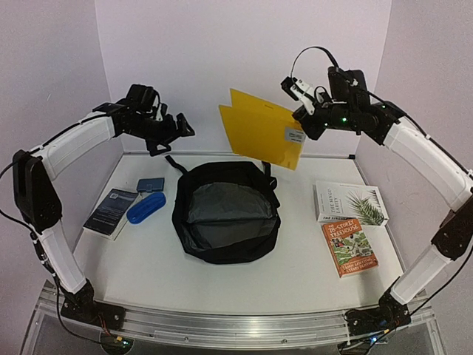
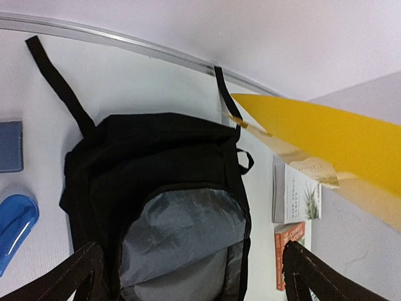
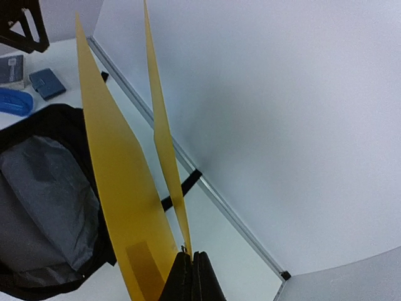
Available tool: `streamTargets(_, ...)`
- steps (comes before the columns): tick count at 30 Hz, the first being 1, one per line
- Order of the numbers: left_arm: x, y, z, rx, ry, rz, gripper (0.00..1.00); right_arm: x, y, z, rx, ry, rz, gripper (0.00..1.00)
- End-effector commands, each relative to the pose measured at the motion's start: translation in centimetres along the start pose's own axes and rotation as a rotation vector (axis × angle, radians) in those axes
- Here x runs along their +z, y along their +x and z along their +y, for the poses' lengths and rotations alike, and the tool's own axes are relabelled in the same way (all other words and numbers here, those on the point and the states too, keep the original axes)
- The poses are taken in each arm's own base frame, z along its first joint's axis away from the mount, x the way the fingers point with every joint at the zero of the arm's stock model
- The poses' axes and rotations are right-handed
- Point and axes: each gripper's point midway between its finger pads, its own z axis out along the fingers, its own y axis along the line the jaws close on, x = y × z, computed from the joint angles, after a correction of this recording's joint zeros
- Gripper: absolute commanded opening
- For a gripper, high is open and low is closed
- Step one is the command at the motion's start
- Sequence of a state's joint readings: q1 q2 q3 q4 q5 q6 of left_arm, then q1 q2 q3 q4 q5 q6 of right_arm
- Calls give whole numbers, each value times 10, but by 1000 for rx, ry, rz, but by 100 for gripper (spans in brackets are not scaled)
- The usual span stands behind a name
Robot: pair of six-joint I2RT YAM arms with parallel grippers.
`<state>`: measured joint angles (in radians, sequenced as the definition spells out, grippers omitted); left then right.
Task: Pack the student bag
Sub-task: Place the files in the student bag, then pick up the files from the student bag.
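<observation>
**Step in hand (judged):** loading the yellow folder (image 1: 262, 137) into the student bag (image 1: 225, 211).

**End effectors:** The right end effector (image 1: 304, 118) was clamped shut on the folder's edge. It held the folder in the air over the bag's rear-right rim, near the back wall. Right wrist view showed the folder's two leaves splayed apart above the pinch. The left end effector (image 1: 174, 129) stood fully open, gripping nothing, raised above the bag's rear-left side.

**Container:** The bag lay at ctr of the desk (image 1: 295, 285), mouth up and gaping, grey lining exposed. No contents were visible inside; the bottom was not fully seen.

**Next move (est.):** Bring the folder over the opening, lower it edge first, and release only once it is inside. The splayed leaves might catch on the rim. The left arm could hold the mouth open.

**Outside the bag, on the desk:**
- Left of it: blue case (image 1: 145, 207), small blue pouch (image 1: 150, 184), dark booklet (image 1: 111, 211).
- Right of it: white book (image 1: 347, 203) w/ palm-leaf cover, and orange book (image 1: 349, 246) just beside it.

All lay apart from the bag.
</observation>
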<state>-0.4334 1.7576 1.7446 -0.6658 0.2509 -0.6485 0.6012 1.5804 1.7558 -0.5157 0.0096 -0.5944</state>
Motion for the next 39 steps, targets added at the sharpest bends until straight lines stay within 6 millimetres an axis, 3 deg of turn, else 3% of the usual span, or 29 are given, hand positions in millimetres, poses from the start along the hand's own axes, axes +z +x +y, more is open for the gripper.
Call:
streamTargets(1, -53, -40, -11, -37, 63, -184, 100, -63, -93, 1, -19, 77, -372, 0)
streamTargets(3, -56, -39, -6, -31, 41, -184, 100, -67, -93, 36, -106, 39, -416, 0)
streamTargets(5, -58, -38, 0, -37, 19, -183, 100, -61, -73, 75, -202, -23, -411, 0)
streamTargets(7, -58, -35, 8, -52, -1, -182, 100, -40, -33, 123, -309, -107, -355, 3)
streamTargets(8, -58, -33, 12, -60, -9, -179, 100, -32, -12, 145, -360, -150, -325, 9)
streamTargets(9, -57, -30, 15, -66, -13, -172, 100, -27, 4, 162, -400, -187, -306, 25)
streamTargets(11, -54, -22, 22, -79, -21, -152, 100, -21, 46, 194, -443, -285, -249, 77)
streamTargets(12, -52, -18, 25, -83, -28, -138, 100, -25, 59, 205, -446, -329, -232, 92)
streamTargets(14, -47, -8, 32, -91, -41, -103, 100, -43, 76, 220, -428, -430, -206, 98)
streamTargets(16, -42, 1, 34, -91, -36, -63, 100, -59, 85, 229, -383, -517, -183, 98)
streamTargets(18, -33, 13, 35, -79, -11, -11, 100, -71, 106, 242, -345, -609, -112, 98)
streamTargets(24, 3, 55, 23, 6, 147, 241, 100, -82, 151, 265, -267, -720, 24, 98)
streamTargets(29, 24, 73, 24, 85, 200, 391, 100, -77, 155, 253, -31, -691, 167, 98)
streamTargets(33, 35, 71, 24, 128, 201, 431, 100, -60, 151, 235, 301, -753, 277, 98)
streamTargets(36, 38, 69, 24, 132, 198, 435, 100, -41, 162, 218, 579, -811, 373, 98)
streamTargets(39, 36, 67, 25, 135, 189, 415, 100, -30, 177, 222, 799, -903, 466, 95)
